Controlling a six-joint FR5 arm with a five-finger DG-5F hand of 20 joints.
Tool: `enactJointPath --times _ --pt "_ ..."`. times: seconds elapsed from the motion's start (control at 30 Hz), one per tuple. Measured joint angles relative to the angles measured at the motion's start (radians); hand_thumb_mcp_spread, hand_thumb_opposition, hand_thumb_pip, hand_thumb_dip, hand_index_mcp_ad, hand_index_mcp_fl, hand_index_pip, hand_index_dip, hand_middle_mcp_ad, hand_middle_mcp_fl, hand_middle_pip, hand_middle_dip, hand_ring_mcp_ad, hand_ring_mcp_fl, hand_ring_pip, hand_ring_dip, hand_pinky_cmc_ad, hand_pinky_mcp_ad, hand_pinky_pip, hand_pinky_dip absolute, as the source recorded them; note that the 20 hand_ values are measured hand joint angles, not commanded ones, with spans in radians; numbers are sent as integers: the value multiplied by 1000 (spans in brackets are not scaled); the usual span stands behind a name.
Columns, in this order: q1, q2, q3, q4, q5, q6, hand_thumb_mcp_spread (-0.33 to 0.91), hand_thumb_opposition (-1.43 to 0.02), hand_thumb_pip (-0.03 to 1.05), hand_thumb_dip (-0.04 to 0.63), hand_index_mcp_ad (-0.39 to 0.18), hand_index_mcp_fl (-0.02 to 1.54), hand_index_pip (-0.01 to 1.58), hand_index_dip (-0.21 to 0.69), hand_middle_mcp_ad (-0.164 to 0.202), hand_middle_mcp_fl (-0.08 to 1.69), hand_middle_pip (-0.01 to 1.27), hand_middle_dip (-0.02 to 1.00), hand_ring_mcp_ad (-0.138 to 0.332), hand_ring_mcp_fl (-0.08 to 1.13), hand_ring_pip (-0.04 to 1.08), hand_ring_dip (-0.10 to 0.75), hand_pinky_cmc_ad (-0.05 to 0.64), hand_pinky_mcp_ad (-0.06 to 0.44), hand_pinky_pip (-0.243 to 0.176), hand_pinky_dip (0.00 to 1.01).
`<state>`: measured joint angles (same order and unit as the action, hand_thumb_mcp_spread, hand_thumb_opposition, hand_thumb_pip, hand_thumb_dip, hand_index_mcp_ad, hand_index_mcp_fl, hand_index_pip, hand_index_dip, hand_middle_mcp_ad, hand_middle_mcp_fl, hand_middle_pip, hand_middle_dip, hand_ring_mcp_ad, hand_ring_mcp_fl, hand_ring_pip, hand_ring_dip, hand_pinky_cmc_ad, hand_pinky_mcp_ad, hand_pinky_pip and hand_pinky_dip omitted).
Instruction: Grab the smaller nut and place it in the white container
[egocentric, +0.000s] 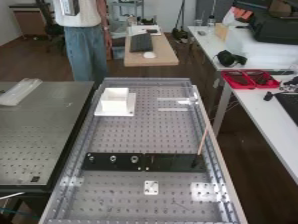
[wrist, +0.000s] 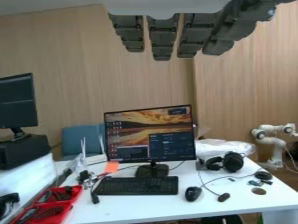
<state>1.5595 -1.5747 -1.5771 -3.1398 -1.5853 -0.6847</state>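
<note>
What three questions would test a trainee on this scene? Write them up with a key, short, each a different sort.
1. Multiple choice. The white container stands on: A) a red tray; B) a white plate; C) a keyboard.
2. True or false. The hand is open.
3. Fill in the colour. The nuts sit on a ____ strip.

Key: 1 B; 2 true; 3 black.

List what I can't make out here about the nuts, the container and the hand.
- Nuts, high view: too small to show any threads.
- Container, high view: too small and pale to tell whether anything lies inside.
- Hand, wrist view: cut off above by the top edge.
</note>
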Motion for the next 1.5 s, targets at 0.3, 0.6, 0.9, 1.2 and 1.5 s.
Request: enactJointPath --times 0.3,0.6,0.9,1.2,1.5 --pt "-4 -1 0 0 2 2 171 -349 312 10 24 5 16 45 51 5 75 35 75 5 26 12 93 63 -10 154" --pt "-8 -2 -3 3 3 5 169 -616 333 9 37 7 37 94 61 12 122 79 183 5 63 12 246 176 -40 311" --pt "-12 6 -18 7 6 11 166 -651 379 7 70 9 54 110 91 9 134 93 202 3 75 12 262 195 -61 354" --pt "-12 22 -43 10 24 11 164 -648 379 5 72 9 51 106 89 9 136 91 218 3 73 12 278 197 -75 356" --pt "-10 42 -94 19 62 17 169 -667 391 2 72 9 52 124 91 7 138 94 220 7 73 12 278 197 -75 367"
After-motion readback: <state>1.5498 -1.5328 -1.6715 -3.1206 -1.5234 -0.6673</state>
